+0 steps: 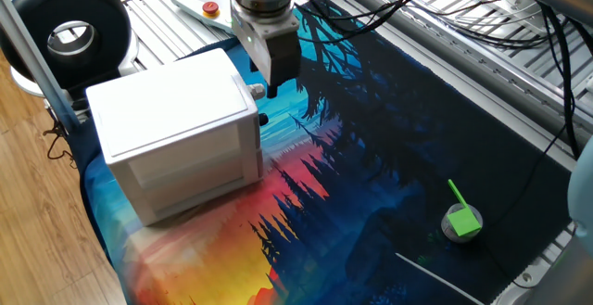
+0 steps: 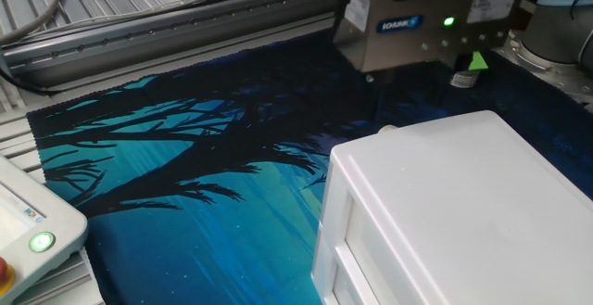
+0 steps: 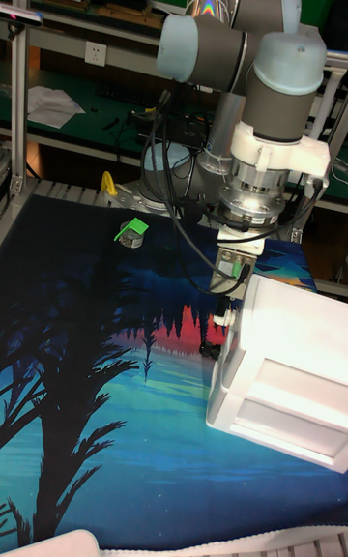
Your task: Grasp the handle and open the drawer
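Note:
The white cabinet (image 1: 176,129) stands at the left of the cloth. Its drawer (image 3: 230,349) sits flush in it, with the front seen almost edge-on. The handle (image 1: 255,92) is a small silvery knob at the cabinet's upper right corner, and its tip also shows over the cabinet's top edge (image 2: 386,129). My gripper (image 1: 271,88) points down right beside the handle, a finger's width to its right, with its fingers apart and nothing in them. In the tall view the gripper (image 3: 225,308) hangs at the cabinet's top left corner and the handle shows just below its fingers.
A small black knob (image 1: 263,120) sticks out below the handle. A green-topped small object (image 1: 460,220) lies far right on the dark cloth. A black reel (image 1: 69,31) and an aluminium frame stand behind the cabinet.

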`<state>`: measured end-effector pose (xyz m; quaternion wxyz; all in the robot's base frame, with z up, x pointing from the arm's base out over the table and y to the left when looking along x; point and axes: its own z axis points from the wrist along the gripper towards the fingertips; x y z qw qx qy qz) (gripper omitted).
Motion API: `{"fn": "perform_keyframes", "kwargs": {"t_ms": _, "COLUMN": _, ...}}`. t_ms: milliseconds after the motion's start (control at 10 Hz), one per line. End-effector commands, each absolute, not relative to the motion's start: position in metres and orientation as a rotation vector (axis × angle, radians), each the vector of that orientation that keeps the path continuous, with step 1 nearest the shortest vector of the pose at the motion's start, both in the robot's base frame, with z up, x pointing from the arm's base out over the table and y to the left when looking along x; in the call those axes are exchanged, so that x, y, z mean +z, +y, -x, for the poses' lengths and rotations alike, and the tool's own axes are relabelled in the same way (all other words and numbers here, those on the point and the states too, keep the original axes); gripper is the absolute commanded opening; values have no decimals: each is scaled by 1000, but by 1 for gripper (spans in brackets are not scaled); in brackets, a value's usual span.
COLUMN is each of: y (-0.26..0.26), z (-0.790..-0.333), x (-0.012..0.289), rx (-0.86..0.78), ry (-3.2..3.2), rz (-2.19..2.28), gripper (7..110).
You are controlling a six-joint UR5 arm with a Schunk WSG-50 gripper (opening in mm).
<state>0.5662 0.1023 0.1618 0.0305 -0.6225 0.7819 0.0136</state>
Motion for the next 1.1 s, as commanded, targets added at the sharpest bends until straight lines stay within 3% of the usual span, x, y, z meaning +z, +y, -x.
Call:
{"fn": "perform_keyframes", "kwargs": {"t_ms": 0, "y": 112, "z": -571, "x": 149, "rx": 43, "ry": 2413, "rz": 1882, "gripper": 66}}
{"fn": "perform_keyframes", "kwargs": {"t_ms": 400, "y": 101, "z": -572, "x": 143, "rx": -3, "ry": 2444, "rz": 1887, "gripper": 66}}
{"fn": "perform_keyframes", "kwargs": {"t_ms": 1000, "y": 113, "z": -561, "x": 140, "rx": 60, "ry": 2413, "rz": 1935, "gripper": 66}}
